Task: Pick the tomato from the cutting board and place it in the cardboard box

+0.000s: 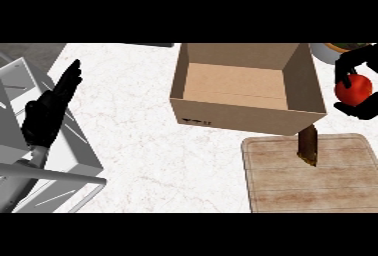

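Observation:
A red tomato is held at the right edge of the head view, with my right hand curled round it from above and below. It hangs just right of the open cardboard box, outside the box's right wall and above the counter. The wooden cutting board lies at the lower right, in front of the box, and has no tomato on it. My left hand rests open at the left, fingers straight and pointing up.
A brown stick-like object stands on the cutting board's far edge, against the box's front corner. A grey metal rack fills the left side. A round dish shows partly behind the box at the upper right.

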